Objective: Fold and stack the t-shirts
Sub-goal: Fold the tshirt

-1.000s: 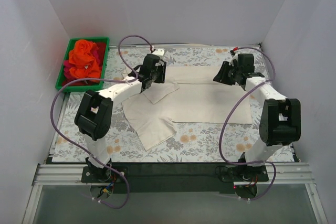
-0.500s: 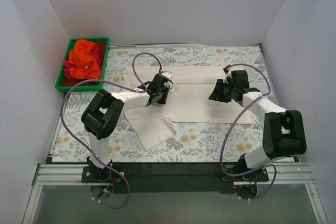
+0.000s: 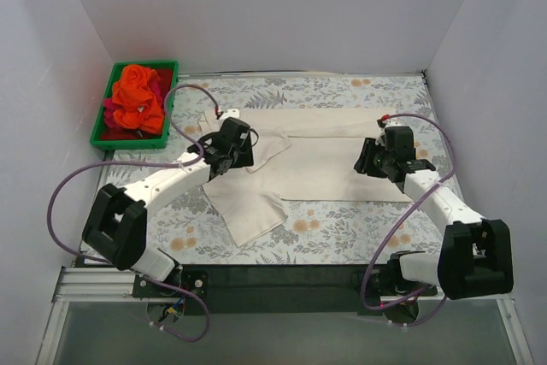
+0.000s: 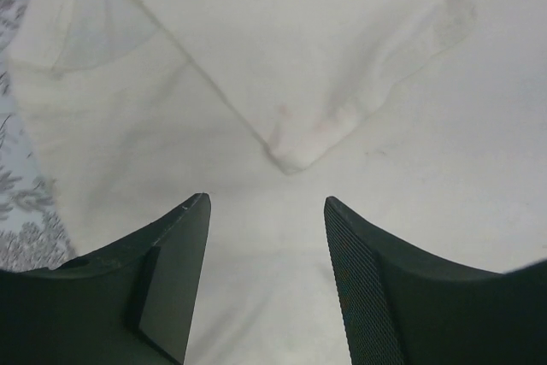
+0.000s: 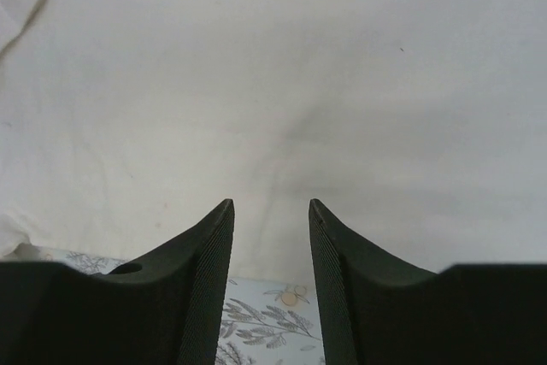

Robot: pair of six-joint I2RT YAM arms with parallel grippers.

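A large cream t-shirt (image 3: 329,164) lies spread flat on the floral tablecloth, one sleeve (image 3: 267,144) folded in over its body and the other sleeve (image 3: 252,211) sticking out toward the near edge. My left gripper (image 3: 238,150) hovers over the shirt's left part, jaws open and empty. In the left wrist view the left gripper (image 4: 267,207) points at the folded sleeve's corner (image 4: 291,153). My right gripper (image 3: 367,161) is over the shirt's right part. In the right wrist view the right gripper (image 5: 269,207) is open with nothing between its fingers. Orange (image 3: 137,91) and red-magenta (image 3: 111,113) t-shirts sit bunched up.
A green bin (image 3: 169,66) at the back left holds the orange and red-magenta shirts. The floral tablecloth (image 3: 342,228) covers the table. White walls close in on the left, back and right. Purple cables loop from both arms.
Both grippers came from the shirt's far edge toward its middle. The left gripper then shifted left and its jaws widened. The right jaws stayed much the same.
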